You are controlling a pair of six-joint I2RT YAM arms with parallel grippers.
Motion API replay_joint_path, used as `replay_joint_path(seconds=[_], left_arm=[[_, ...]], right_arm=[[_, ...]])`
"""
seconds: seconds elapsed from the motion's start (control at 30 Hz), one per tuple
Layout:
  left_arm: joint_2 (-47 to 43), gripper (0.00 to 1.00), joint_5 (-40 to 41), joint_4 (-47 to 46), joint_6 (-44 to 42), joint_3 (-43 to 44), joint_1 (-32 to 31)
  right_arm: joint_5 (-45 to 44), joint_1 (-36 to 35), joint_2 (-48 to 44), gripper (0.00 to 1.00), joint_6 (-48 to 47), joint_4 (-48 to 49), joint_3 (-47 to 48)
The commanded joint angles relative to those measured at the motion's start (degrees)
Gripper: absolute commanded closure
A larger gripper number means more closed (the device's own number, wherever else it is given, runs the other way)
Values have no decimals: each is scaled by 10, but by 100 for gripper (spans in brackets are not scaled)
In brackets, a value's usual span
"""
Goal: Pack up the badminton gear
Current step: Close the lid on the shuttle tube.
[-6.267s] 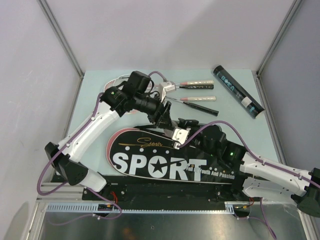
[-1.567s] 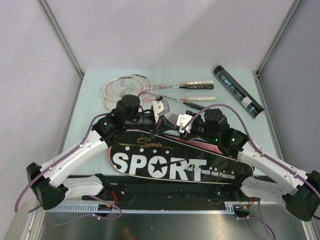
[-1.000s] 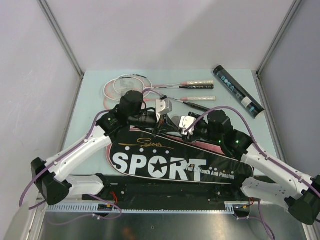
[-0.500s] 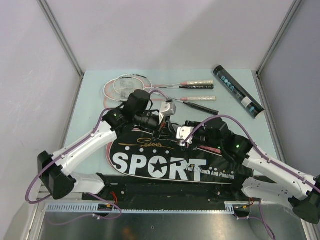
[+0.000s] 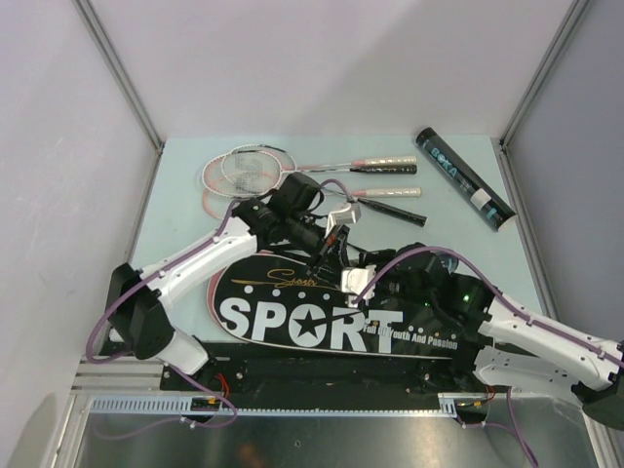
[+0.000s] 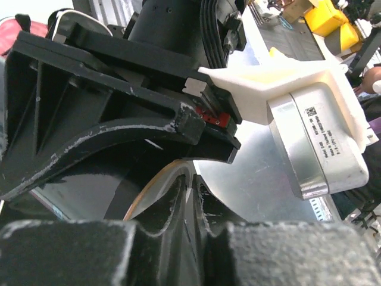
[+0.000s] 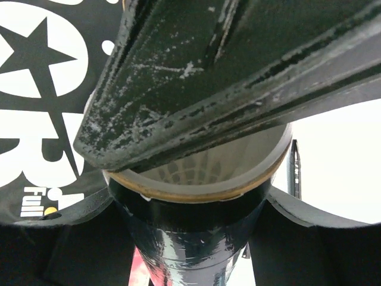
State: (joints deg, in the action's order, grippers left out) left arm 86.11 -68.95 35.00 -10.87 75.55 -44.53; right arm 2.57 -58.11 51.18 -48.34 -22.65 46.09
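so, the right gripper point(image 5: 378, 283) is parked over the far edge of the black bag point(image 5: 292, 317) with "sport" printed big in white. in its wrist view a dark tube point(image 7: 184, 238) is seen clamped between the two fingers point(image 7: 56, 250), one on each side, with the jaws set fairly wide around it. the tube's open end, with a tan rim, is turned toward that camera. pale ribbed stuff that looks like shuttlecocks point(image 7: 196, 167) can be made out inside, though it's blurry. the left gripper point(image 5: 330, 252) is held just beside the right one, over the same edge of the bag. from its own wrist camera the tan rim is seen close ahead, with the right gripper's black body and white motor block above it. the left fingers are nearly together, but nothing can be said about anything being pinched there. a second tube point(image 5: 465, 180), dark with teal print, is laid diagonally at the far right of the teal table point(image 5: 175, 195), well apart from both arms. the rackets point(image 5: 244, 173) are left at the far left with their heads overlapped and their handles pointed right, just beyond the left arm. the bag is laid flat along the near side.
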Motion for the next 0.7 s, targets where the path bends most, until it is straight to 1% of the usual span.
replay_joint_path(seconds=[0.0,0.03,0.07,0.13,0.17,0.23,0.33,0.43,0.47,0.67], left_arm=[[64,78,36,-21,-81,23,-5],[69,74,38,-20,-82,27,-2],[75,68,36,-20,-83,28,0],[90,63,25,-19,-83,40,4],[94,59,20,-18,-85,43,5],[105,58,15,-18,-88,54,5],[115,55,23,-17,-92,64,5],[124,56,53,-17,-91,72,3],[131,56,54,-17,-88,74,2],[147,55,64,-18,-83,84,-9]], right_arm=[[60,-28,-35,94,19,260,19],[65,-29,-41,94,23,265,16],[69,-30,-43,94,26,276,15],[69,-38,-49,94,30,287,8],[69,-44,-52,94,30,302,4],[63,-60,-56,95,30,320,0],[74,-63,-57,96,53,370,-13],[82,-64,-56,96,78,414,-20],[83,-64,-55,96,80,439,-27],[83,-67,-36,96,89,495,-28]])
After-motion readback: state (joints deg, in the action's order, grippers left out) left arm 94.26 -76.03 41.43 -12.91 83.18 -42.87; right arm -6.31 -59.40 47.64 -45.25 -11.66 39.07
